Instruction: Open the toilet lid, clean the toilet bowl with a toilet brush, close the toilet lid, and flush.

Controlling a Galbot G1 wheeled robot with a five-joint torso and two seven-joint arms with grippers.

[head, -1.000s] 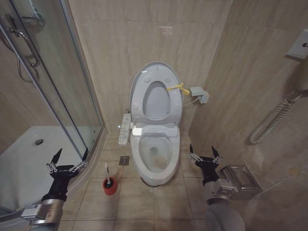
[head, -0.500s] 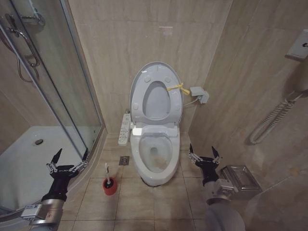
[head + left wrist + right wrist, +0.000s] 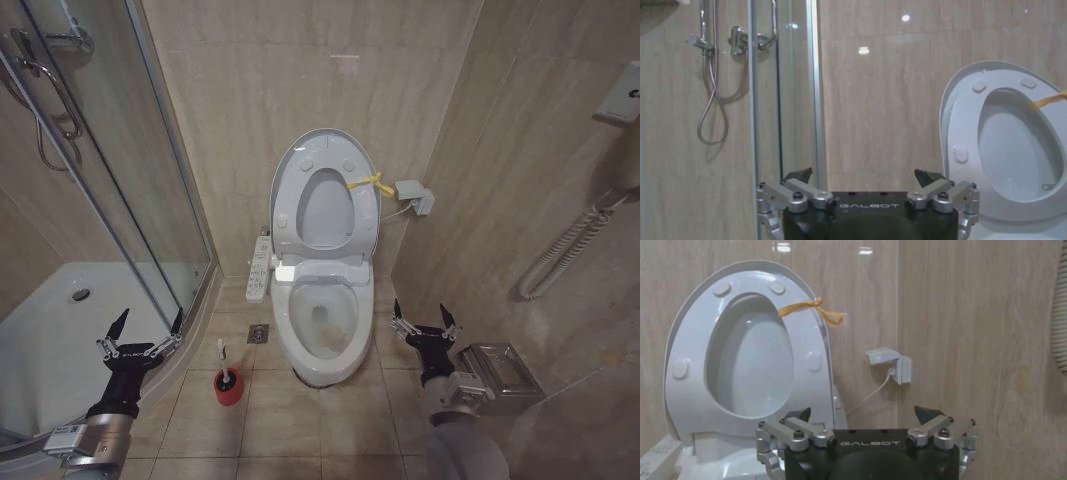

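- Currently the toilet lid (image 3: 290, 170) stands raised against the back wall, with the seat ring (image 3: 327, 205) folded up against it — this leaves the toilet bowl (image 3: 322, 325) fully exposed for brushing.
- A yellow strap (image 3: 368, 183) is tied at the lid's right edge; judged from its position, it serves as a pull point for raising and lowering the lid.
- The lid is white, glossy and elongated-oval. In the right wrist view the lid (image 3: 680, 340) shows small round bumpers near its rim, and the strap (image 3: 810, 310) ends in a knot.
- The bowl is white ceramic with a dark drain opening at the bottom; no tool is inside it.
- The toilet brush (image 3: 222, 362) stands upright in its red cup holder (image 3: 229, 387) on the floor, just left of the bowl's base. Its thin white handle points upward, which keeps it reachable from above.
- The left tool (image 3: 140, 335) hovers low, near the shower door (image 3: 130, 200) and left of the brush. Its fingers are spread wide and hold nothing — the left wrist view confirms the wide gap.
- The right tool (image 3: 422, 322) hovers to the right of the bowl, near a metal box (image 3: 500, 370) on the right wall. Its fingers are likewise spread wide and hold nothing.
- Judgement: the opening step looks complete; the brush is not yet picked up, and the left tool is the nearer one to it.
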